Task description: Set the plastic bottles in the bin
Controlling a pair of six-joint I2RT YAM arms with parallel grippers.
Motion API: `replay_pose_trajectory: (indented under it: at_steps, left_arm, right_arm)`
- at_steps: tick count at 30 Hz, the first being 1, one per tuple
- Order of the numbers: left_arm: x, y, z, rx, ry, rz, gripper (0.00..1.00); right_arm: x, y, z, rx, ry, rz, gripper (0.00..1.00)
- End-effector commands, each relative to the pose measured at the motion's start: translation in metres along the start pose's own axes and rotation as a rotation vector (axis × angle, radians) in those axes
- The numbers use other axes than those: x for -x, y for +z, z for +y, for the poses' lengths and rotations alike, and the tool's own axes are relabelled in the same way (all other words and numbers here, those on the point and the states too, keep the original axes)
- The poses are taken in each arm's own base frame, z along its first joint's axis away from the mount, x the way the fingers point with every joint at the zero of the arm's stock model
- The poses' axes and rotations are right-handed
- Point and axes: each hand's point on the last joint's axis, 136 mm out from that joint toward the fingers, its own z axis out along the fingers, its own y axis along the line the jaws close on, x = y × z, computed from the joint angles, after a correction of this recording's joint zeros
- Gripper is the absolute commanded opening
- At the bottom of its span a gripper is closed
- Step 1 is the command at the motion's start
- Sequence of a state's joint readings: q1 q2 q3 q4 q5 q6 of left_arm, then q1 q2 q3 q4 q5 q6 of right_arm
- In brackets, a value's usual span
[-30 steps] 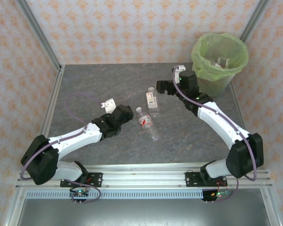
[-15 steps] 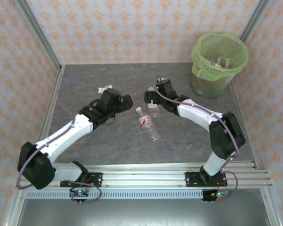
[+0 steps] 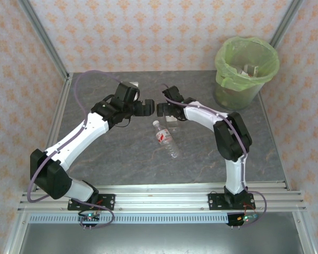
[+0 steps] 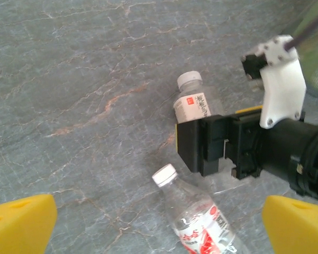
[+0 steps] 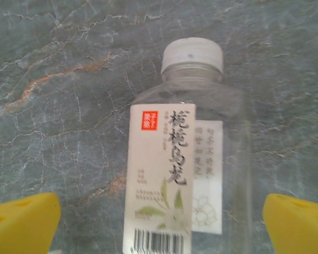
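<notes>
Two clear plastic bottles lie on the grey table. The white-label bottle has a white cap and lies directly below my right gripper, which is open with its yellow fingertips well clear on either side. In the top view it is mostly hidden under the right gripper. The red-label bottle lies just in front, cap pointing away from the arms. My left gripper is open and hovers left of both, facing the right gripper. From the left wrist I see the red-label bottle and the white-label bottle.
The bin, lined with a light-green bag, stands at the table's back right corner with pale items inside. Metal frame posts and patterned walls enclose the table. The two grippers are almost nose to nose near the table's middle.
The right gripper came down and slightly left over the white-label bottle. The left gripper moved back and right toward it. Both bottles stayed put.
</notes>
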State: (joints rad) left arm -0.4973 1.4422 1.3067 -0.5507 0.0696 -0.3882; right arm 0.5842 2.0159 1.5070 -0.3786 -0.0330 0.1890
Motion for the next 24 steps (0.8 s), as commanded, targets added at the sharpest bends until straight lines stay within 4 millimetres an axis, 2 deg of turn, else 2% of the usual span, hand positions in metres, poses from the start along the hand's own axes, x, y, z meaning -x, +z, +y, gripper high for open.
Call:
replay_pose_trajectory:
  at_steps: [1, 6, 8, 14, 18, 24]
  left_arm:
    - [-0.005, 0.004, 0.009, 0.033, 0.041, -0.013, 1.00]
    - [-0.016, 0.014, 0.024, 0.115, 0.016, 0.010, 1.00]
    - [-0.019, 0.019, 0.023, 0.107, 0.006, 0.028, 1.00]
    - [-0.030, 0.030, 0.021, 0.095, -0.030, 0.073, 1.00]
    - [-0.035, 0.037, 0.012, 0.061, -0.043, 0.122, 1.00]
    - [-0.037, 0.038, 0.018, 0.090, -0.043, 0.120, 1.00]
  right_arm:
    - [-0.014, 0.008, -0.008, -0.075, -0.056, 0.107, 0.98]
    - [-0.013, 0.020, -0.015, -0.148, -0.074, 0.157, 0.95]
    - [-0.015, 0.024, -0.020, -0.183, -0.078, 0.172, 0.92]
    - [-0.014, 0.030, -0.018, -0.181, -0.094, 0.181, 0.83]
    - [-0.013, 0.035, -0.021, -0.199, -0.129, 0.163, 0.78]
    - [-0.013, 0.040, -0.020, -0.183, -0.171, 0.152, 0.71]
